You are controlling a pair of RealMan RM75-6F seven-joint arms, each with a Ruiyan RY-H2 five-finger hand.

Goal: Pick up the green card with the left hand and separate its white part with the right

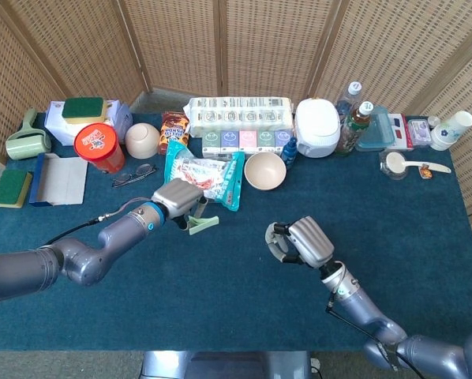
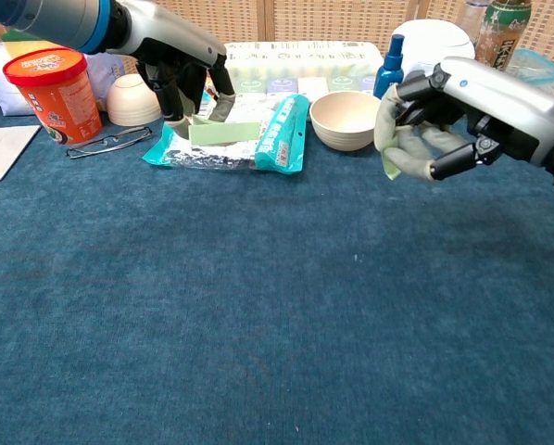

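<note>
Green card: thin, flat strip [image 2: 223, 133], held above the counter [image 2: 258, 306] in front of the teal snack bag [image 2: 282, 134]; it looks like light, stiff paper that would crease if squeezed.
Left hand: [image 2: 180, 79] pinches the card at its left end from above, fingertips closed on it; the long right end juts free.
Right hand: [image 2: 434, 125] well apart from the card, fingers curled in on a small pale piece [image 2: 391, 167], apparently the white part; too small to be sure.
Handling: nearly weightless and smooth, so likely to slip; an edge pinch near one end suits it best.
Textures: blue felt-like cloth on the counter, glossy crinkled bag, smooth cream bowl [image 2: 345, 117], woven cane screen [image 1: 244, 47] behind.
</note>
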